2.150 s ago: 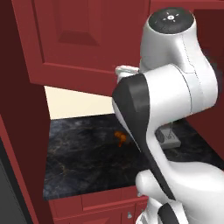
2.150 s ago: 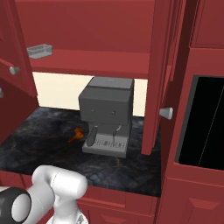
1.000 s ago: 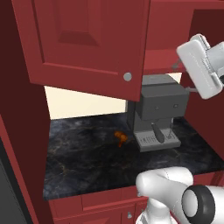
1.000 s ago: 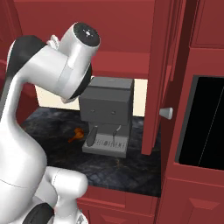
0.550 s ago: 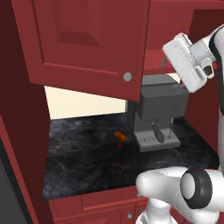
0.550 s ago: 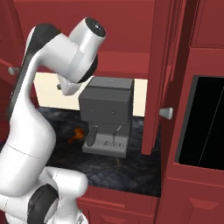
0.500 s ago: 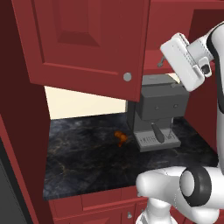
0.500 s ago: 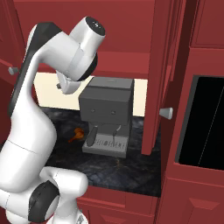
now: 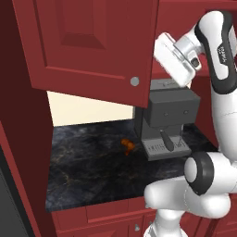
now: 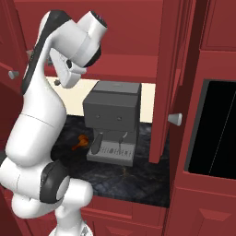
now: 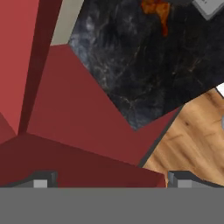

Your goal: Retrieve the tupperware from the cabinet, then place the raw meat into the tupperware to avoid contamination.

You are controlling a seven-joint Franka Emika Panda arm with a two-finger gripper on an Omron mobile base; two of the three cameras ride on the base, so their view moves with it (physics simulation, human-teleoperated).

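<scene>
Two red doors of the cabinet stand swung out above the counter, and the arm is raised high in front of the opening, its hand up near the shelf level. Next in size is the dark grey coffee machine, standing on the dark marbled counter under the cabinet. The tupperware itself cannot be made out; the arm covers the part of the shelf where it might sit, so I cannot say where it lies. From its kind, I judge it light, thin-walled and a little flexible, with smooth plastic that may slip; the rim or one long wall, pinched between the fingers, looks the surest hold, and a gentle squeeze should do, since a hard one could bow the wall.

Smallest is the raw meat, an orange-brown lump on the counter just left of the machine's base, seen too at the top of the hand view. It is likely soft, irregular and slick, best taken across its thicker middle.

The pincer has its jaws spread wide apart with nothing between them, looking down past a door edge at the counter and wooden floor.
</scene>
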